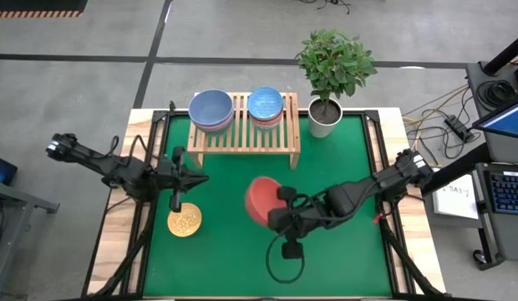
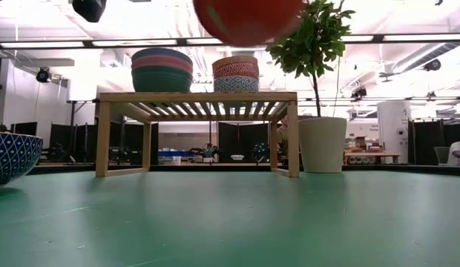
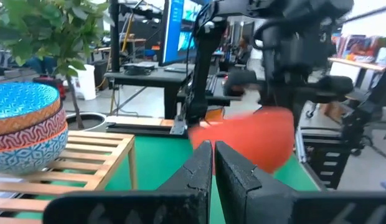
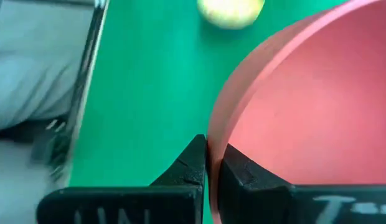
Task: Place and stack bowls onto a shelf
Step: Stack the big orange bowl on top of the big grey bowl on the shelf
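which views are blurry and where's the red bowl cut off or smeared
Left wrist view: the red bowl is motion-smeared behind the left gripper. Low view: it is soft and cropped by the top edge. Right wrist view: the right gripper clamps its rim; the yellow bowl is out of focus. High view: fairly sharp.

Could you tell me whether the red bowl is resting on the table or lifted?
Lifted: the right gripper pinches the red bowl rim, and it hangs high in the low view.

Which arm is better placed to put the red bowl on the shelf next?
The right. Its gripper is already shut on the red bowl's rim, holding it above the mat before the shelf. The left gripper is shut and empty, over the yellow bowl.
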Available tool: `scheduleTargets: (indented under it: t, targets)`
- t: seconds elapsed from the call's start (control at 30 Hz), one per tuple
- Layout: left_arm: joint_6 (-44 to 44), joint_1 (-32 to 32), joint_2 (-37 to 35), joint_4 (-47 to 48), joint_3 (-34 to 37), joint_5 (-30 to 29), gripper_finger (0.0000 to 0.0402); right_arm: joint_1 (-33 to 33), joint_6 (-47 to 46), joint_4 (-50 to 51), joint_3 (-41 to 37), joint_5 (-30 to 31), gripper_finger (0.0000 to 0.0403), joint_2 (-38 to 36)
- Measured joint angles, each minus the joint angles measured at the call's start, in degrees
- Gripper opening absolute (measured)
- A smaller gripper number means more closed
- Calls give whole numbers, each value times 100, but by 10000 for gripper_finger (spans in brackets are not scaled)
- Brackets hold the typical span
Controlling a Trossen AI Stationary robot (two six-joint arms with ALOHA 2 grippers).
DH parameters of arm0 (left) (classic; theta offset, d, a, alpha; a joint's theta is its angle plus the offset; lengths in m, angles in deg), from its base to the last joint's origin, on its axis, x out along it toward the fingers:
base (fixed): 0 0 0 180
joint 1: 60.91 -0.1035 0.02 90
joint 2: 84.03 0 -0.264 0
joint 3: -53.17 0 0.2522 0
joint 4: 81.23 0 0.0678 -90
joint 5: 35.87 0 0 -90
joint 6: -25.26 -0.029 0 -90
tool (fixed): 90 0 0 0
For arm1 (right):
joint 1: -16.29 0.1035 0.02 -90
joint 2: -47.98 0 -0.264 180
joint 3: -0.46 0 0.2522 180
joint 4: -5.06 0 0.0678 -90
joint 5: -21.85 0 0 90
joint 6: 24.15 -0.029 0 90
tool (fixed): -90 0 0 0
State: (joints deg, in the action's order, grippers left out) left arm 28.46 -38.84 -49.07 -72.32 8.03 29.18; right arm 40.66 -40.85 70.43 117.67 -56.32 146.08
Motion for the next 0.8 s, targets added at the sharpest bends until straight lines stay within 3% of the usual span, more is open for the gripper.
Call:
scheduleTargets:
  t: [0.23,0.57,0.67,0.8]
  targets:
    - [-59,260,-212,0,0,0,0,-414,2225,-908,458,977,9,2]
    - [-120,528,-323,-13,0,0,0,-1555,4630,-2709,517,1066,9,7]
    - [-121,528,-318,20,0,0,0,-1986,4863,-3096,514,889,9,7]
    - [-121,528,-318,83,0,-7,0,-2656,4746,-3481,512,-278,9,46]
